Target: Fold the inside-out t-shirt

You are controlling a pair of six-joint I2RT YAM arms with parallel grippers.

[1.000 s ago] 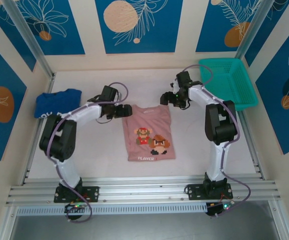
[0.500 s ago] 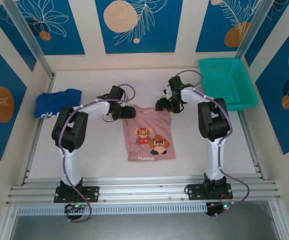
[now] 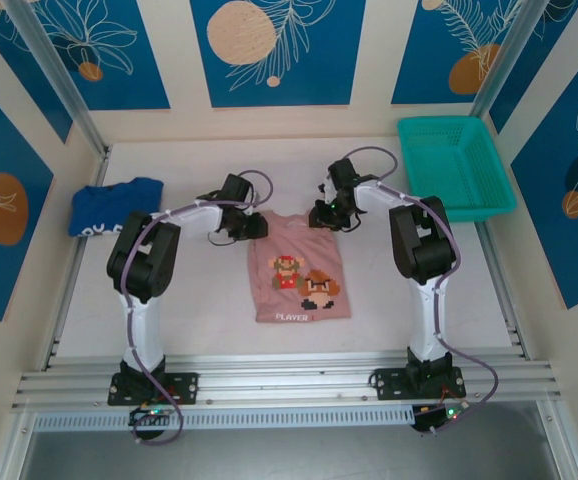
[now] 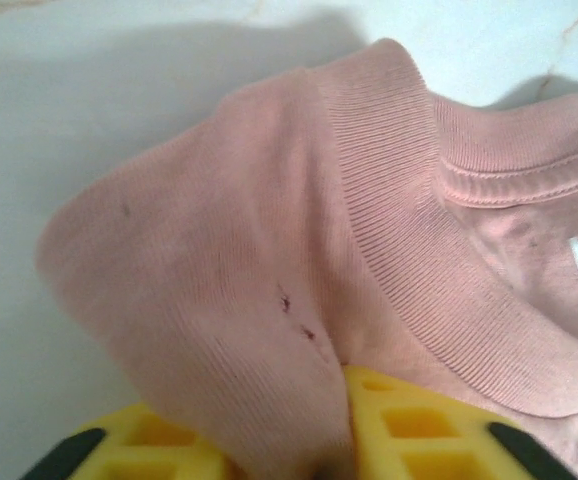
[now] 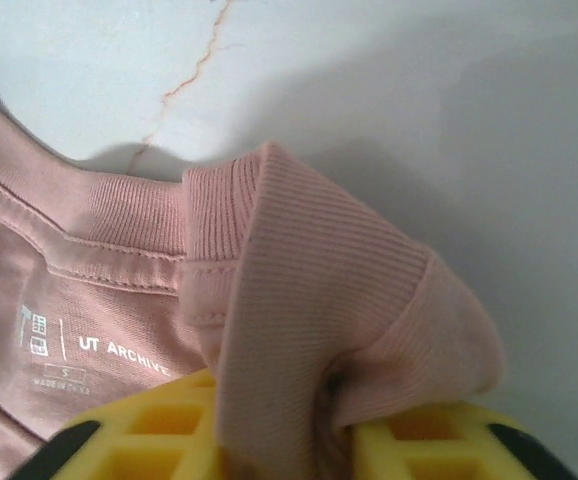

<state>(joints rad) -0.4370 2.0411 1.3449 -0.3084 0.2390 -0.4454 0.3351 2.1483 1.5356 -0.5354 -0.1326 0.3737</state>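
The dusty-pink t-shirt (image 3: 299, 268) lies folded into a narrow rectangle at the table's middle, its pixel-character print facing up. My left gripper (image 3: 253, 227) is shut on the shirt's far left corner. In the left wrist view the yellow fingers (image 4: 439, 425) pinch a fold of pink fabric (image 4: 229, 300) beside the ribbed collar. At the far right corner my right gripper (image 3: 326, 215) is shut on the shirt too. The right wrist view has ribbed collar fabric (image 5: 319, 300) bunched between the yellow fingers (image 5: 139, 440), with the neck label to the left.
A royal-blue garment (image 3: 109, 205) lies folded at the table's left edge. A teal basket (image 3: 457, 165) stands at the back right corner. The white table top (image 3: 189, 300) is bare on both sides of the shirt and in front of it.
Both grippers have moved in towards the shirt's far edge, the right one leftwards and the left one rightwards, and they now hold its two far corners.
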